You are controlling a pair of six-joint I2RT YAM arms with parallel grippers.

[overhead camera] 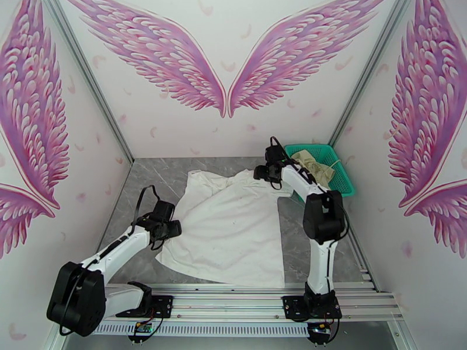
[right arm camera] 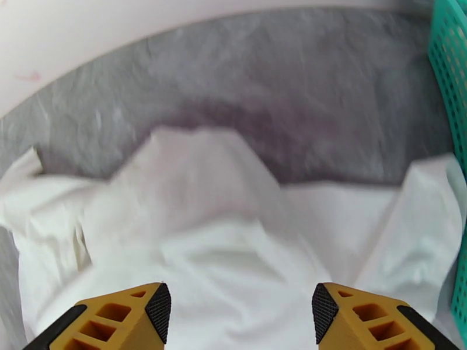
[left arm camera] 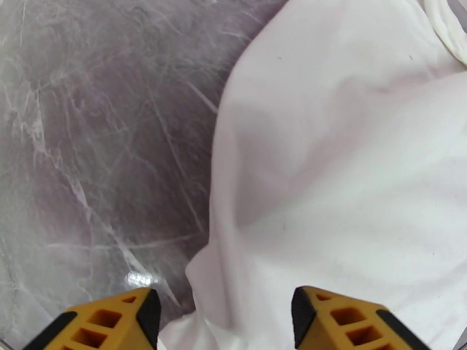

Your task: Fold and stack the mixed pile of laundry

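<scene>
white shirt point(overhead camera: 230, 228) spread out rumpled, under parted fingers point(right arm camera: 119, 322)

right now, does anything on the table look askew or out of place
The white shirt lies crooked, its far end bunched; the cream garment sits crumpled in the teal basket. Nothing looks damaged.

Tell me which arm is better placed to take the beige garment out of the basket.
Probably right: its open fingers are near the green basket; the left arm is across the white shirt.
</scene>
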